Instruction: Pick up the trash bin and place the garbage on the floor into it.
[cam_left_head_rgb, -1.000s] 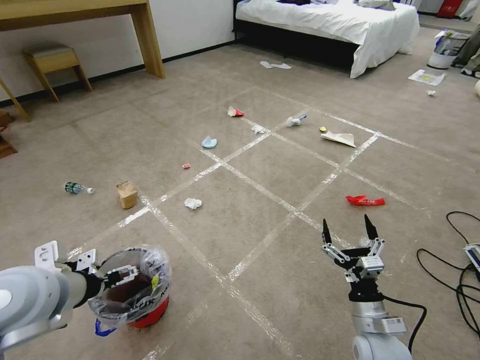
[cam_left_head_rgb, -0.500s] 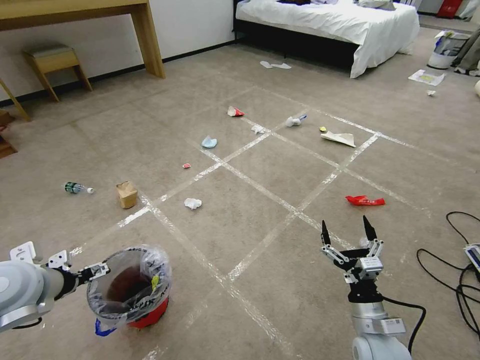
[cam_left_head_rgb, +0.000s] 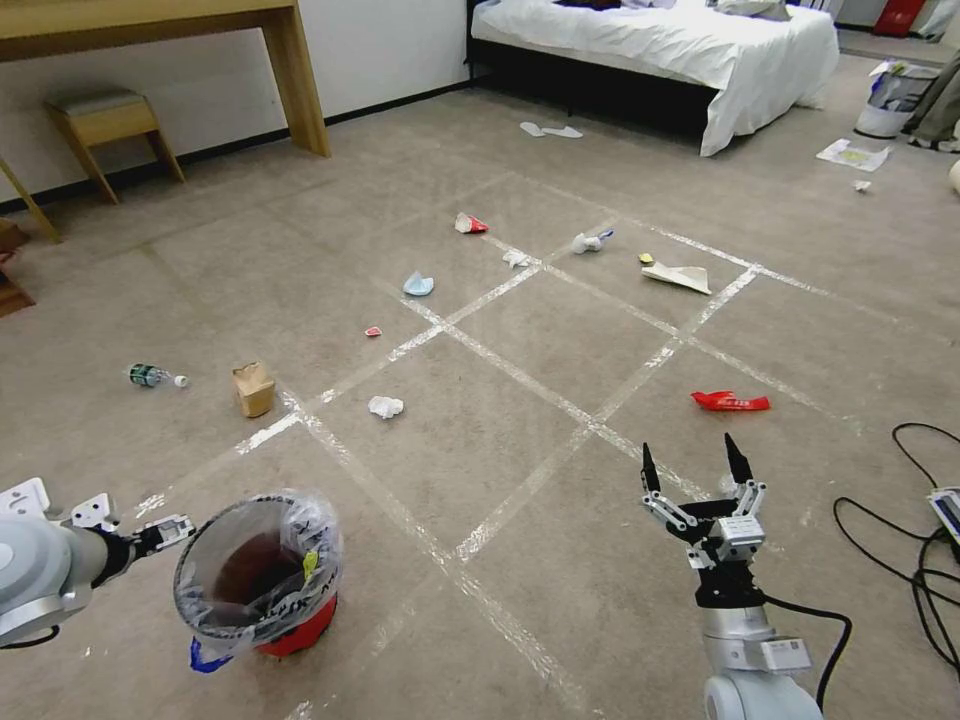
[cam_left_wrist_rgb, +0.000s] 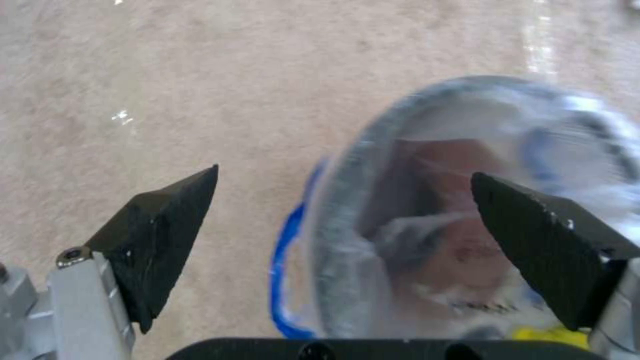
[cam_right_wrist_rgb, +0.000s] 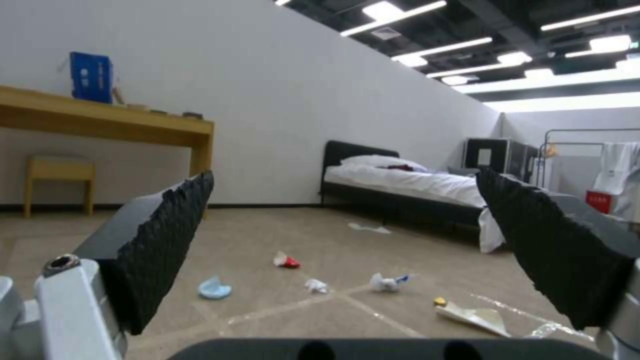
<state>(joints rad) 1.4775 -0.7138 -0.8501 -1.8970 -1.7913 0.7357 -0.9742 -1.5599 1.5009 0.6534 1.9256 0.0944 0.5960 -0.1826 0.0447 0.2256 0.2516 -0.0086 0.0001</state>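
1. The left gripper (cam_left_head_rgb: 178, 527) hovers just beside the trash bin (cam_left_head_rgb: 262, 570), its black fingers (cam_left_wrist_rgb: 160, 235) spread wide and holding nothing.
2. The trash bin stands upright on the floor (cam_left_head_rgb: 560, 350) at the near left.
3. The right gripper (cam_left_head_rgb: 698, 470) is raised at the near right, jaws wide apart and empty.
4. Farther out on the floor lie the garbage pieces: a white tissue (cam_left_head_rgb: 385, 406), a brown box (cam_left_head_rgb: 253, 388), a plastic bottle (cam_left_head_rgb: 155, 376), a red wrapper (cam_left_head_rgb: 730, 401) and a light-blue mask (cam_left_head_rgb: 418, 285).

Pale grey arms, black-tipped silver tools (cam_left_head_rgb: 698, 466), black cable on the right.
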